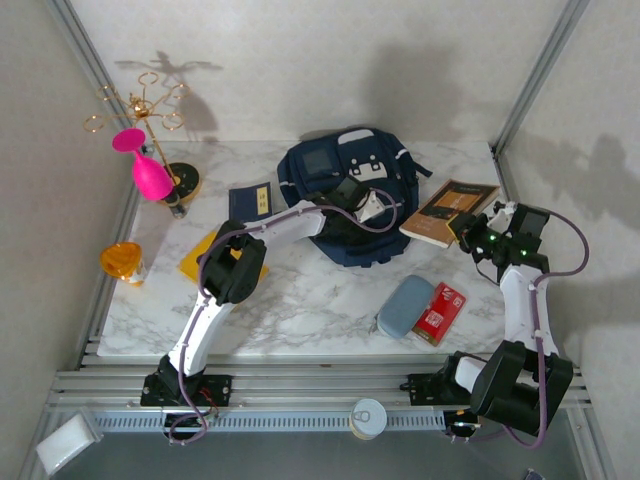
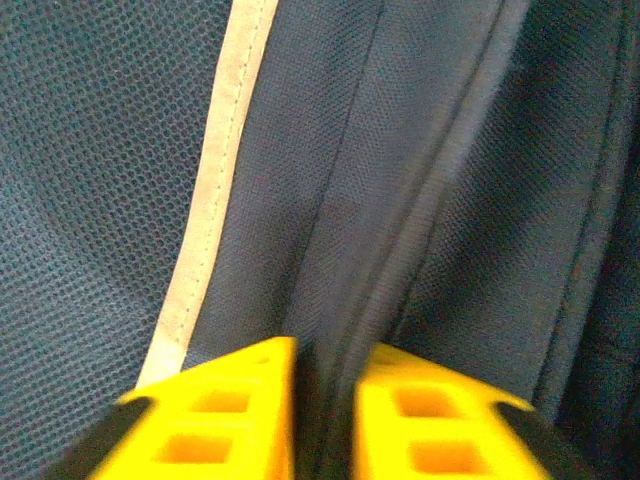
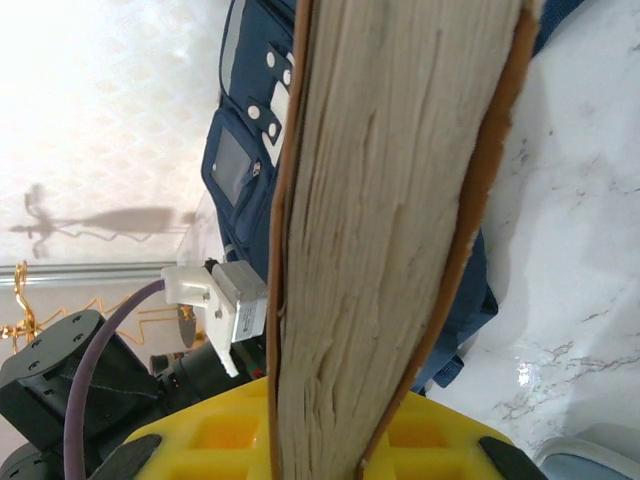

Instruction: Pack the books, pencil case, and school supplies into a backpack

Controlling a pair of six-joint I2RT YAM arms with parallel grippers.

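Lying leftmost, a small navy book and a yellow book sit beside the large navy fabric backpack, long axis near-to-far; left gripper jaws pinch its fold. Right gripper jaws clamp the third, brown book near the right edge. One soft grey-blue pouch and one flat red pack slant across open surface.

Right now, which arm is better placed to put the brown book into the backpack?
Right. The right gripper is shut on the brown book, close beside the backpack. The left gripper is pinching a fold of backpack fabric, so it looks occupied.
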